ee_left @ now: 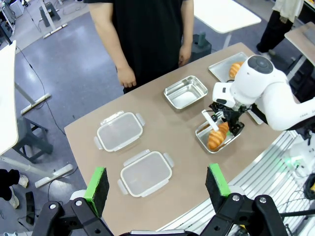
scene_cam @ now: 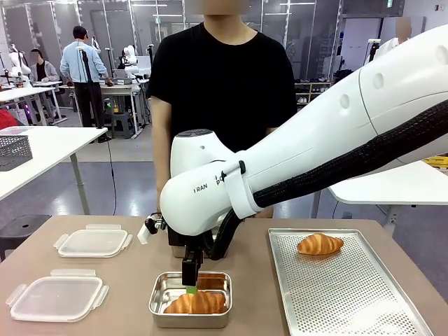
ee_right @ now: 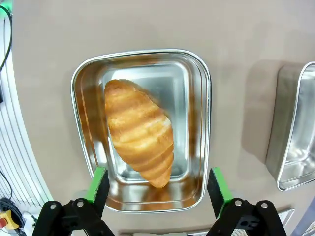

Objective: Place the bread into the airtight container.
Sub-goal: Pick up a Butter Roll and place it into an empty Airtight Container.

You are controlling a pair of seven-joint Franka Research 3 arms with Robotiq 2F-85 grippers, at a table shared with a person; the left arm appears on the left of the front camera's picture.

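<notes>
In the front view the right arm (scene_cam: 301,154) covers the waist and wrists of the person (scene_cam: 220,91), along with the far middle of the table (scene_cam: 126,280). One finger of the right gripper (scene_cam: 190,283) shows below the wrist. The other is hidden behind it, so the gap between them cannot be read there. The perforated tray (scene_cam: 350,301) runs off the bottom edge. In the right wrist view a second steel container (ee_right: 295,123) is cut by the right edge. In the left wrist view the arm hides part of the tray and of the croissant on the tray (ee_left: 235,69).
</notes>
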